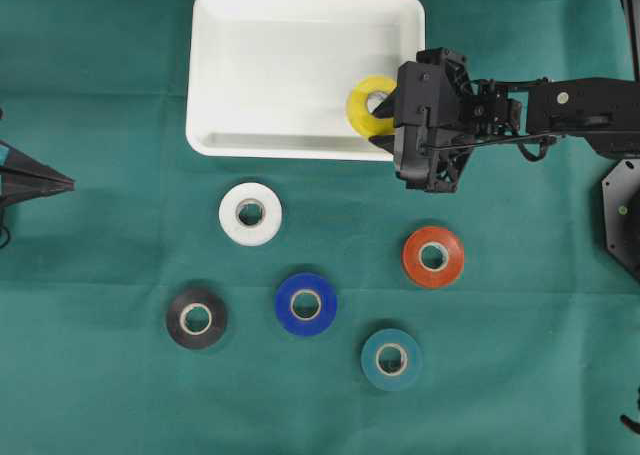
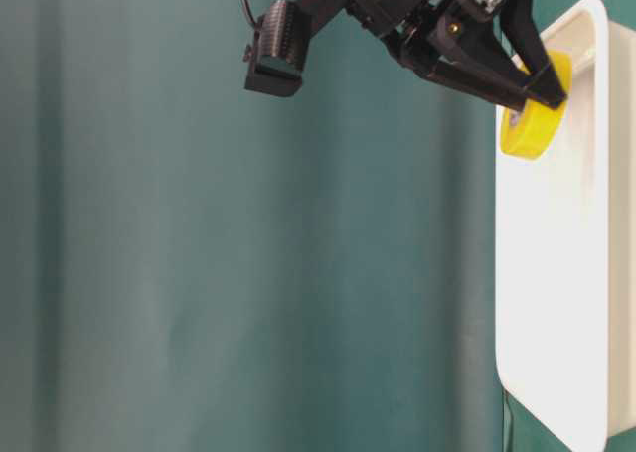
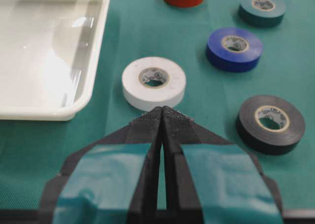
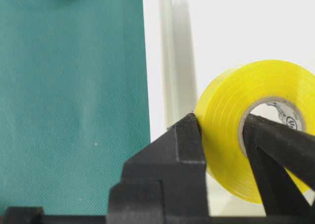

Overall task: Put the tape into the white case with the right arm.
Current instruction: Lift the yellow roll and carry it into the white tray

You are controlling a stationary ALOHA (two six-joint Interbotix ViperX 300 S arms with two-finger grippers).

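overhead, right arm: the all-black right arm [image 1: 560, 110] is reaching in from the right edge, and its right gripper [image 1: 385, 115] is pinching a yellow tape roll [image 1: 366, 103], one finger through the core and one on the outer wall.
overhead, tape: the yellow roll is hanging tilted over the near right corner of the white case [image 1: 290, 65], so it's inside the rim's outline but I can't tell if it's touching the floor of the case.
overhead, spares: white roll [image 1: 250, 213], red roll [image 1: 433, 256], blue roll [image 1: 306, 303], black roll [image 1: 196, 318] and teal roll [image 1: 391, 358] are all lying flat on the green tabletop [image 1: 100, 275], well apart from each other.
overhead, left gripper: the left gripper [image 1: 68, 183] is sitting at the left edge, tips together, nothing in it.
table-level: the gripper is coming in from the top with the yellow roll standing on edge right over the case's rim.
left wrist: its fingers [image 3: 147, 130] are pressing flat against each other, pointing at the white roll, with the case off to the left.
right wrist: the black fingers [image 4: 184, 145] are clamping the yellow roll's wall, white case behind it, green cloth to the left.
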